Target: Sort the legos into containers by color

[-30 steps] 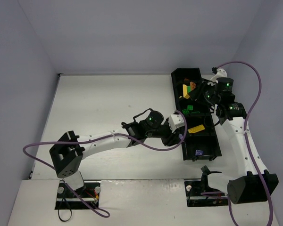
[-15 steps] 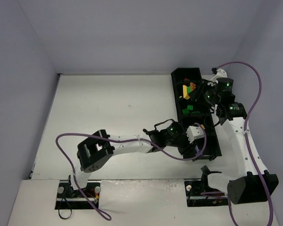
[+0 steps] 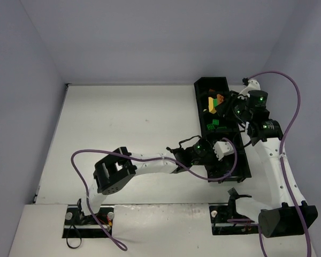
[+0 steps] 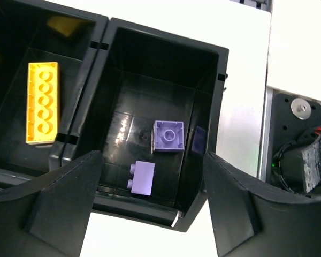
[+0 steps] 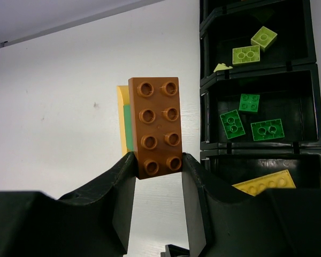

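Note:
The containers are a black tray (image 3: 245,170) of square compartments. In the left wrist view my left gripper (image 4: 152,214) hangs open above the end compartment (image 4: 214,96), where two lilac legos (image 4: 167,136) (image 4: 142,178) lie, one on its side. A yellow lego (image 4: 41,101) lies in the neighbouring compartment. My right gripper (image 5: 158,163) is shut on an orange-brown lego (image 5: 156,127) with yellow and green layers stuck behind it, held beside the tray (image 5: 203,96). Lime legos (image 5: 246,54), green legos (image 5: 249,102) and a yellow plate (image 5: 265,183) lie in separate compartments.
The left arm (image 3: 150,161) stretches low across the white table toward the tray's near end. The right arm (image 3: 275,160) runs along the tray's right side. Purple cables (image 3: 80,160) loop off both arms. Grey walls close the table on three sides.
The left arm swung right and nearer, from beside the tray's middle to over its near end compartment, and its jaws have opened. The right gripper has stayed put with its brick.

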Available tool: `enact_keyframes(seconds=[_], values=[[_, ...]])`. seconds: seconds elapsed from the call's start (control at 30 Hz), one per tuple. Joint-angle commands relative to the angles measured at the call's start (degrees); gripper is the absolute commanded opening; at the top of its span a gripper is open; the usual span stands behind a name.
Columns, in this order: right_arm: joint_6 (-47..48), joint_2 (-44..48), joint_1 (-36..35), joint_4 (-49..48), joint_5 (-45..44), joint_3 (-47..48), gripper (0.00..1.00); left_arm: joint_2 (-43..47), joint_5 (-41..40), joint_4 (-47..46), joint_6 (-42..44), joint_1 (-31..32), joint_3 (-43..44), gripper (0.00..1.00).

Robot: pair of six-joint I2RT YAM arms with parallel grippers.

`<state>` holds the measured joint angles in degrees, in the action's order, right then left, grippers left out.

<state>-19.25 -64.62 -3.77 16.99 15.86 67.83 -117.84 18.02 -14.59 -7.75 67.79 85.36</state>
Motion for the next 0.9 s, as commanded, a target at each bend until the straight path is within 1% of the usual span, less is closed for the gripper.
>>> enact_keyframes(seconds=[0.0, 0.1, 0.17, 0.2, 0.27, 0.3, 0.37, 0.4, 0.47, 0.5, 0.53, 0.57, 0.6, 0.63, 0.67, 0.7, 0.73, 0.8, 0.87], values=[[0.52, 1.69, -0.01, -2.58, 0.14, -0.60, 0.00, 5.78, -2.02, -5.45, -1.12, 0.24, -0.01, 0.70], [0.70, 1.87, 0.08, -2.58, 1.01, -0.68, 0.00, 8.94, -3.43, -5.36, -2.79, -0.20, -1.68, 0.71], [1.23, 1.78, 0.08, -2.67, 2.41, -0.77, 0.00, 12.61, -3.61, -6.67, -5.07, -0.90, -5.37, 0.71], [1.40, 1.52, 0.08, -2.67, 3.12, -0.86, 0.00, 13.94, -3.52, -8.42, -7.08, -2.12, -8.78, 0.71], [1.49, 1.08, 0.08, -3.02, 5.40, -1.04, 0.00, 18.33, -2.21, -10.27, -9.73, -3.88, -12.39, 0.71], [1.58, 0.81, 0.08, -3.28, 6.37, -1.04, 0.00, 21.22, -1.59, -11.76, -12.44, -6.16, -15.63, 0.71], [1.75, 0.64, -0.01, -4.50, 9.09, -1.39, 0.00, 24.14, 0.34, -12.83, -16.13, -8.45, -18.46, 0.71], [1.75, 0.37, 0.08, -4.95, 10.32, -1.56, 0.00, 26.85, 1.22, -13.53, -17.03, -10.64, -19.61, 0.71], [2.19, 0.11, 0.08, -6.79, 13.04, -2.09, 0.00, 29.50, 2.97, -13.36, -18.87, -12.76, -22.07, 0.71], [2.19, -0.59, -0.10, -7.41, 16.10, -2.26, 0.00, 30.73, 3.77, -12.66, -19.32, -13.81, -22.60, 0.71], [2.11, -1.03, -0.01, -8.02, 17.61, -2.35, 0.00, 33.09, 4.65, -12.22, -19.84, -16.26, -23.39, 0.71], [1.93, -1.47, -0.10, -9.33, 18.93, -2.44, 0.00, 34.25, 5.70, -11.87, -21.50, -17.85, -23.75, 0.71], [1.93, -2.17, -0.18, -10.04, 21.56, -2.62, 0.00, 35.21, 8.49, -12.04, -22.65, -19.52, -24.19, 0.71], [1.93, -2.61, -0.18, -10.75, 23.06, -2.79, 0.00, 36.88, 10.44, -12.65, -23.79, -23.19, -24.54, 0.71], [1.93, -2.88, -0.18, -12.32, 24.47, -2.88, 0.00, 37.50, 12.28, -13.35, -26.24, -25.06, -25.15, 0.72], [1.93, -3.49, -0.45, -13.12, 27.09, -3.14, 0.00, 38.38, 15.87, -14.66, -27.57, -26.81, -25.33, 0.72], [1.93, -3.67, -0.54, -15.04, 28.17, -3.32, 0.00, 38.65, 17.64, -15.37, -28.71, -29.70, -25.42, 0.73], [1.49, -4.20, -0.80, -16.46, 30.10, -3.76, 0.00, 39.00, 21.59, -17.31, -31.62, -31.83, -24.90, 0.74], [0.71, -4.90, -1.33, -20.66, 32.83, -4.11, 0.00, 38.92, 23.28, -19.15, -33.55, -33.24, -24.11, 0.76]])
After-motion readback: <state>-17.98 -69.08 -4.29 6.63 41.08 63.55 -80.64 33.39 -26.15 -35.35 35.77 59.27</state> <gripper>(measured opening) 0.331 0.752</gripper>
